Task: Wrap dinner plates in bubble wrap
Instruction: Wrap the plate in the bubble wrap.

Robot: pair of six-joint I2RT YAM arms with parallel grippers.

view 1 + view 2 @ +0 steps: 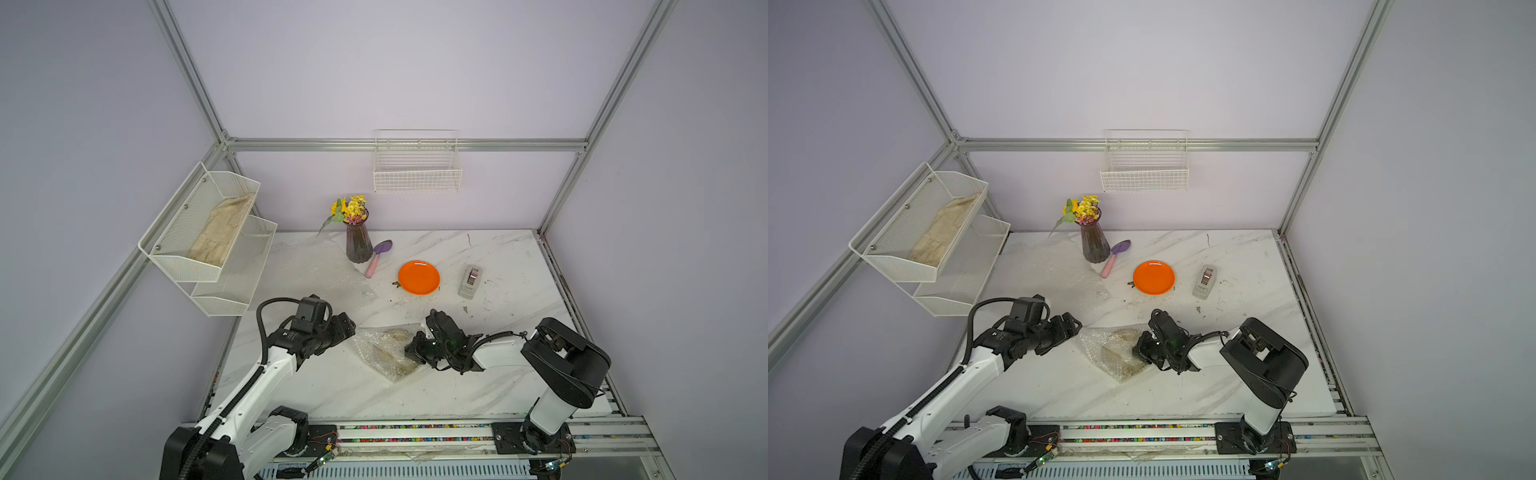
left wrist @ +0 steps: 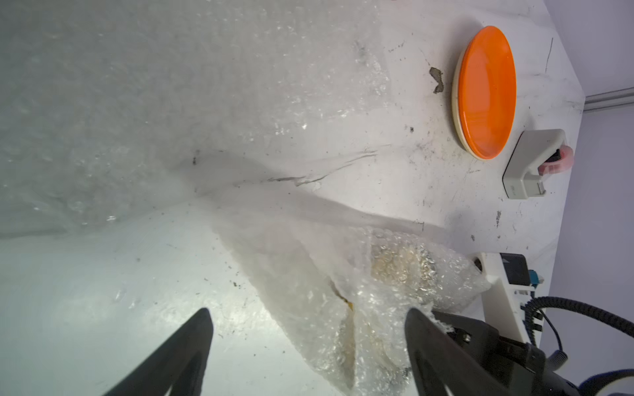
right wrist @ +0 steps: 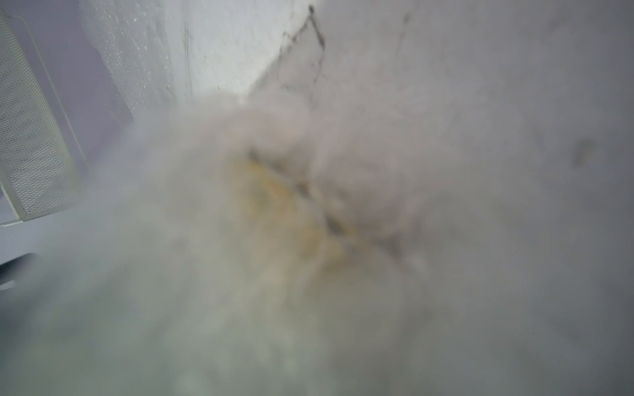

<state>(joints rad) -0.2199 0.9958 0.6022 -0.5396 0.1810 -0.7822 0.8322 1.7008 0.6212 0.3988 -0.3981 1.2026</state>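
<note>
Currently: yellow plate (image 1: pixel 397 359) inside bubble wrap (image 1: pixel 368 345), lower centre in both top views. Left gripper (image 2: pixel 308 322): jaws wide, gripping nothing, at wrap's left edge. Right gripper (image 1: pixel 410 348): closed, at wrap's right edge; hold on it not discernible. Orange plate (image 1: pixel 419 277): above centre, stacked on cream plate (image 2: pixel 455 103). Spare sheet (image 1: pixel 316 270): flat, centre-left.

The white marble-patterned counter (image 1: pixel 332 390) carries at its far side a flat clear bubble-wrap sheet (image 1: pixel 316 270), a dark ribbed glass vase of yellow flowers (image 1: pixel 358 245), a purple-and-pink trowel (image 1: pixel 378 257) and a grey tape dispenser (image 1: pixel 470 282). Between trowel and dispenser, a pale cream plate (image 2: pixel 455 103) lies under a round bright orange plate (image 1: pixel 419 277). Nearer the front lies a crumpled bubble-wrap bundle (image 1: pixel 386 349) with something yellowish inside.
</note>
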